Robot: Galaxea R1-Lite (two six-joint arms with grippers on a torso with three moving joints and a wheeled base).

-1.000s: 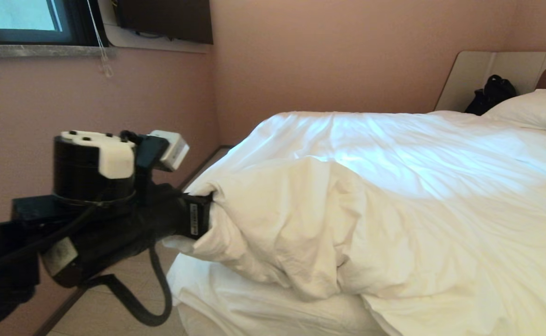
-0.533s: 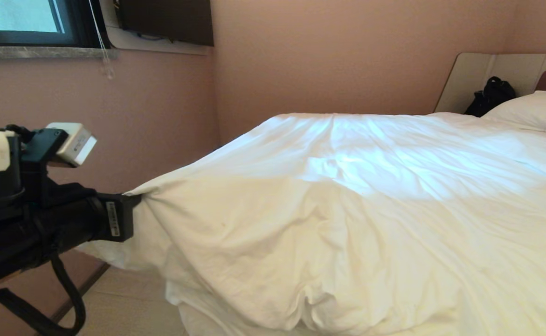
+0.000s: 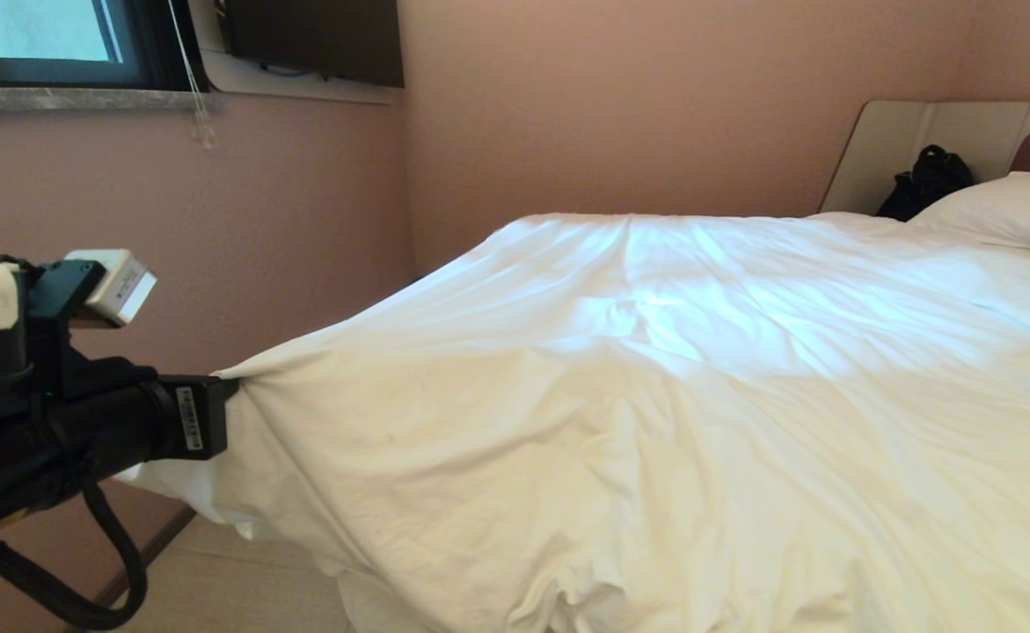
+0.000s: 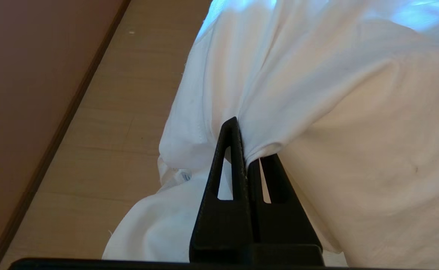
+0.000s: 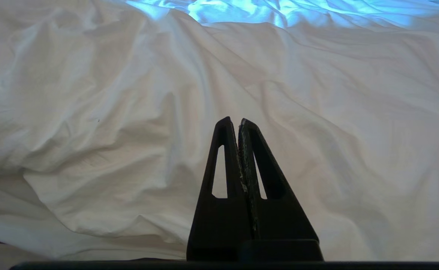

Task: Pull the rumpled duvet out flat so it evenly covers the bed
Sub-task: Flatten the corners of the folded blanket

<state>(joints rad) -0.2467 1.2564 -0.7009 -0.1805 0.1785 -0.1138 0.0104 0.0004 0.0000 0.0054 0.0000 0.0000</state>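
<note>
The white duvet (image 3: pixel 655 396) lies spread over the bed, its near left corner drawn out past the bed's side over the floor. My left gripper (image 3: pixel 231 396) is shut on that corner, with a fold of cloth pinched between the black fingers (image 4: pixel 234 150). The duvet (image 4: pixel 335 112) hangs slack below the grip. The bed's mattress and base are hidden under the cloth; only the headboard (image 3: pixel 945 132) shows at the far right. My right gripper (image 5: pixel 238 122) is shut with nothing in it, held low in front of the creased duvet (image 5: pixel 129 112). It is out of the head view.
A pink wall (image 3: pixel 215 220) runs close along the bed's left side, leaving a narrow strip of wooden floor (image 4: pixel 110 112). A white pillow (image 3: pixel 1007 211) and a black bag (image 3: pixel 928 180) sit at the head. A window (image 3: pixel 40 35) is up on the left.
My left gripper has pulled the duvet corner out to the left, away from the bed. The bunched fold has opened flat, and the bare sheet at the near corner is now covered.
</note>
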